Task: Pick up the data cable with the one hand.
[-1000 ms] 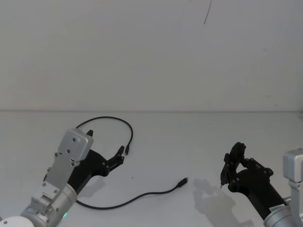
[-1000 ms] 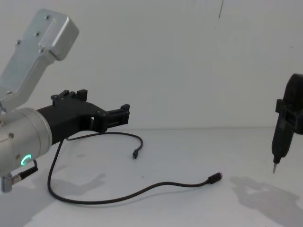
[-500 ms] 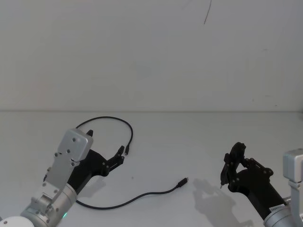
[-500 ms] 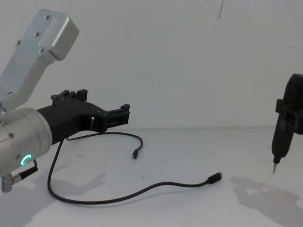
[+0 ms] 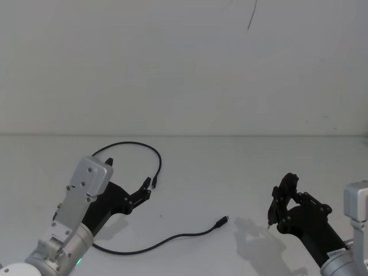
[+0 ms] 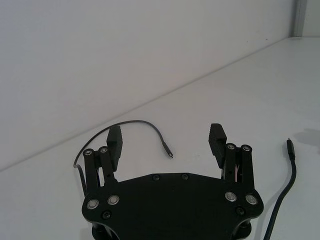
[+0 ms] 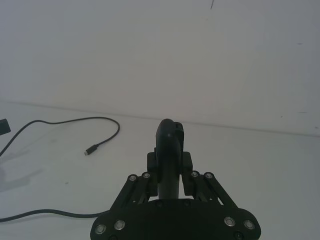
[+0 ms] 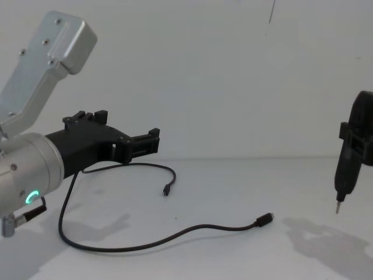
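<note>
White table (image 5: 241, 167), matte, meets a plain white wall (image 5: 172, 69) along a straight horizontal seam; a thin dark curved line (image 5: 252, 16) sits high on the wall, running down from the top edge. On the right side a dark pen-like tool (image 8: 345, 175) stands upright, its thin metal tip (image 8: 337, 207) pointing down and clear of the tabletop, with a soft grey shadow (image 8: 326, 239) on the surface below and just beside it. Left wrist view: a pale grey upright strip (image 6: 300, 17) at the wall's far end.
</note>
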### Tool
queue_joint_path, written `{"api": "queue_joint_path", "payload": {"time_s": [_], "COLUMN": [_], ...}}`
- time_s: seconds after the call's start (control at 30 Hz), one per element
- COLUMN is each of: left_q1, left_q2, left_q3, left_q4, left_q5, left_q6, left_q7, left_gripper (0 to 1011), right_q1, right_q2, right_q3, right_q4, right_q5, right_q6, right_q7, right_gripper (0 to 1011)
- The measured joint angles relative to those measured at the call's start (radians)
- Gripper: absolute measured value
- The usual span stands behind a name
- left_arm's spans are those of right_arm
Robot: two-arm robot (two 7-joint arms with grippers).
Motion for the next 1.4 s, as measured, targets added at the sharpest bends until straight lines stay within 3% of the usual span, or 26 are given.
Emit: {"api": "queue_joint_path", "payload": {"time_s": [0.33,0.63,1.0,1.4], "left_q1": [-0.009,-0.057,-0.135,-0.266], "left_q2": [-0.001,0.003,0.019,0.046], "left_q3": [0.001,0.01,0.028,0.066], "left_q4": [0.008,0.05,0.116,0.228], "left_q5": [-0.001,-0.021,-0.064,-0.128], "left_q6": [-0.001,-0.015,-0.022,0.024], "left_q7": [-0.011,-0.099,-0.259,-0.51], "left_gripper": [1001,1001,1002,1001], "right_q1": [0.0,0.0,0.0,0.0], "right_q2": [0.0,0.0,0.0,0.0], "right_q3": [0.0,0.0,0.0,0.0], "right_q4": [0.0,0.0,0.0,0.0], "right_q5": [0.0,0.0,0.0,0.0], "right_q6": [0.0,0.0,0.0,0.0], "right_q7": [0.0,0.0,0.0,0.0], "right_gripper": [263,263,263,263]}}
